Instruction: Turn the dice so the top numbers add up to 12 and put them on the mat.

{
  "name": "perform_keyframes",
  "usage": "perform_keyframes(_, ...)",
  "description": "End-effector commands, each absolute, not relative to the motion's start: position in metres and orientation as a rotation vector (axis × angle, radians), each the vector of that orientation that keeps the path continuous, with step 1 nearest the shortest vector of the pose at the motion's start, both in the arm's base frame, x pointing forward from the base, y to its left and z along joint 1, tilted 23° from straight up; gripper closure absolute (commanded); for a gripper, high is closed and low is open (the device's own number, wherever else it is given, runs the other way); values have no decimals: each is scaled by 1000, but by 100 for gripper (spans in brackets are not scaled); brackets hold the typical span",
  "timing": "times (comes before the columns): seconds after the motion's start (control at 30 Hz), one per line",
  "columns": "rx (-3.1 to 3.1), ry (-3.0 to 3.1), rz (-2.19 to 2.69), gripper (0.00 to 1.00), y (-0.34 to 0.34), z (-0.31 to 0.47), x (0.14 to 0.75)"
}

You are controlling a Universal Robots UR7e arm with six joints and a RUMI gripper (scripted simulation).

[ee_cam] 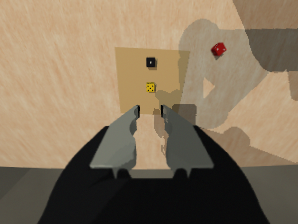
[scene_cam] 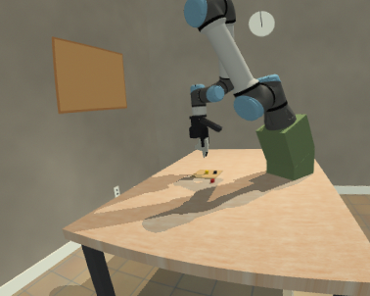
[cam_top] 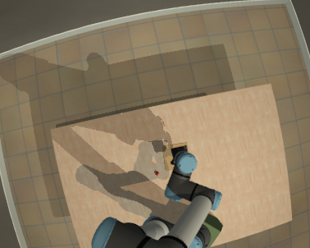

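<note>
Top view: arm reaches over the wooden table [cam_top: 244, 135], wrist covering most of the tan mat [cam_top: 169, 158]; only an edge of the mat shows. Red die [cam_top: 157, 172] sits on bare table just beside the mat, in shadow, off it. The other two dice are hidden under the wrist here. Exterior view: gripper [scene_cam: 204, 152] hangs above the mat [scene_cam: 207, 172], pointing down, clear of the surface; red die [scene_cam: 212, 180] at the mat's near edge, dark die [scene_cam: 214, 172] and yellow die [scene_cam: 206, 172] read as small specks on the mat. Arm is mounted on a green pedestal [scene_cam: 301, 162] at the table's far side. Wrist view: gripper [ee_cam: 150, 111] fingers narrowly apart, nothing between them. Yellow die [ee_cam: 150, 87] flat on the mat [ee_cam: 130, 80], just beyond the fingertips, not touching. Black die [ee_cam: 150, 62] farther up on the mat, one white pip up. Red die [ee_cam: 218, 48] off the mat to the right, looks tilted.
</note>
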State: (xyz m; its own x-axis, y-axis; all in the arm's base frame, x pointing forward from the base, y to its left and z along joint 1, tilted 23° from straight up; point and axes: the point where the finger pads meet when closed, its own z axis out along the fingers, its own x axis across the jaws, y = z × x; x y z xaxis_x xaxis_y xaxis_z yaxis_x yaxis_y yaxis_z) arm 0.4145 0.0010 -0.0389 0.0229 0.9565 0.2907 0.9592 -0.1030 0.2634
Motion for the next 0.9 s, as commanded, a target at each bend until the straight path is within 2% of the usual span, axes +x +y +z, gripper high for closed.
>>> perform_keyframes(0.0, -2239, -2097, -627, 82, 0, -36, 413)
perform_keyframes(0.07, -2239, -2097, -627, 82, 0, -36, 413)
perform_keyframes(0.1, -2239, -2097, -627, 0, 0, -36, 413)
perform_keyframes(0.87, -2239, -2097, -627, 0, 0, -36, 413)
